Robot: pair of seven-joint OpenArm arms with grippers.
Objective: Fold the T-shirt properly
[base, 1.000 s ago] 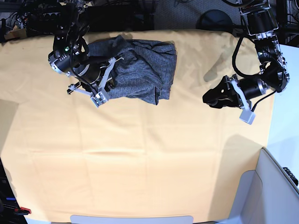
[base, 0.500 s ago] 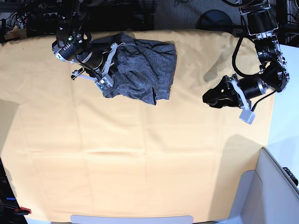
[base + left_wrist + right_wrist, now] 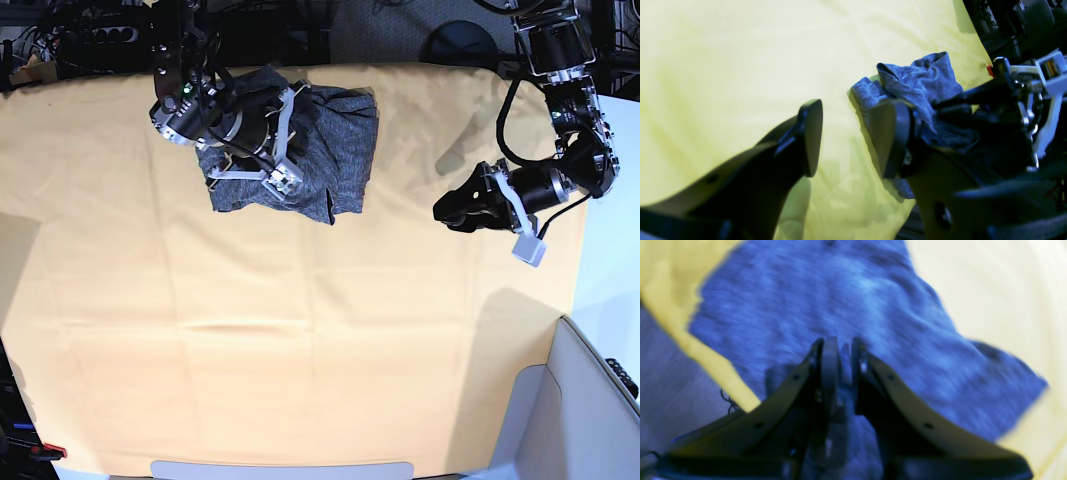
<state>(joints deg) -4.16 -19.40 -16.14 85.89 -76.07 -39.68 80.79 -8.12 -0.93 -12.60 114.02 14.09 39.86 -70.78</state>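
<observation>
The dark-grey T-shirt point(image 3: 345, 130) lies bunched near the far edge of the yellow-orange cloth point(image 3: 300, 330). My right gripper point(image 3: 280, 180) is over the shirt's left part, and the arm hides some of the fabric. In the blurred right wrist view, the right gripper point(image 3: 845, 350) is shut above the T-shirt point(image 3: 840, 300), holding nothing. My left gripper point(image 3: 442, 210) hovers over bare cloth well to the right of the shirt. In the left wrist view, the left gripper point(image 3: 846, 133) is open and holds nothing, with the T-shirt point(image 3: 923, 80) some way beyond it.
The yellow-orange cloth covers most of the table. A grey-white panel point(image 3: 590, 400) fills the near right corner. A dark round object point(image 3: 460, 45) and cables lie past the far edge. The right arm's frame point(image 3: 1023, 110) shows at the right of the left wrist view.
My right gripper has moved to the right. The left arm has not moved.
</observation>
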